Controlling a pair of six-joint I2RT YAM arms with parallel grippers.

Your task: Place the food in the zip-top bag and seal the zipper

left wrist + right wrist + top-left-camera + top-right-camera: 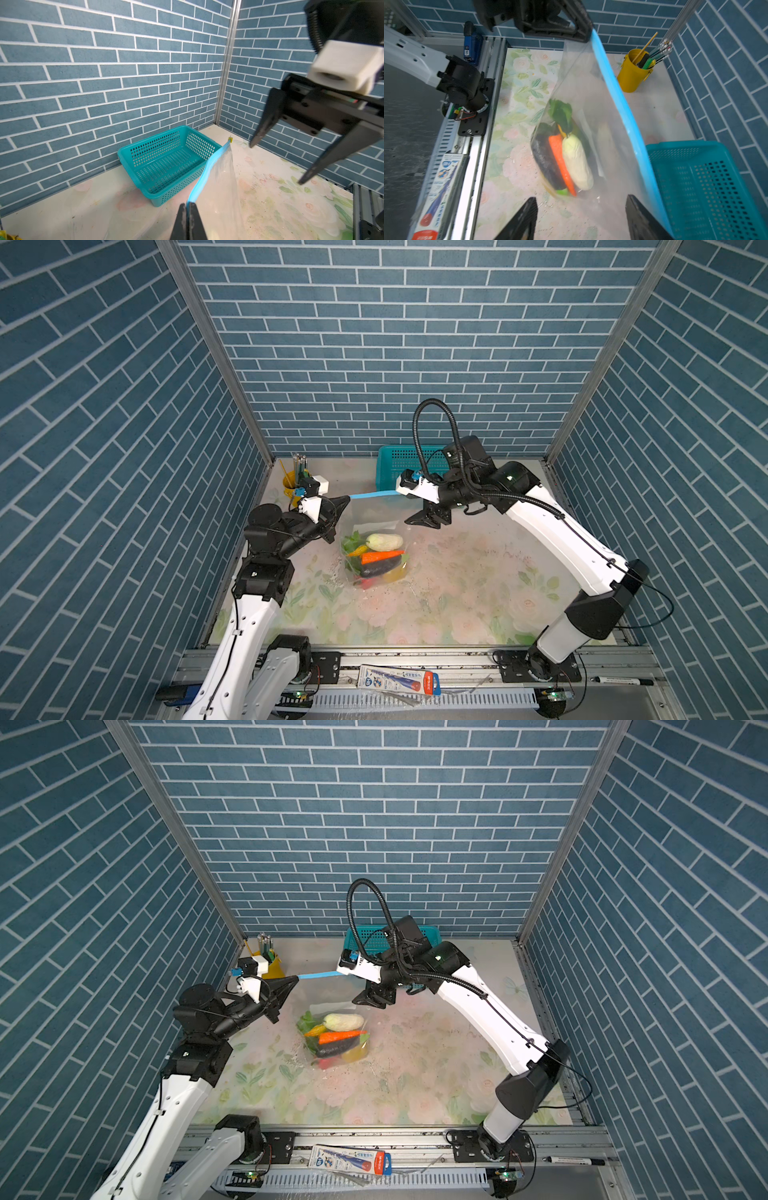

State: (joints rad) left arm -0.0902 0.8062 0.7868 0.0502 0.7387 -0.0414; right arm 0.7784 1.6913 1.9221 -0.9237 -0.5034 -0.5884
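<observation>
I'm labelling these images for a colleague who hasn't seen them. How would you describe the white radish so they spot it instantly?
On the flower-patterned table, find the clear crinkly plastic bag with the light-blue strip, mid-table. At its bottom are piled toy vegetables; the pale cream oblong radish lies beside the orange carrot, the only whitish piece.

Bright even light, soft shadows; wrist views blur toward bent edges.
</observation>
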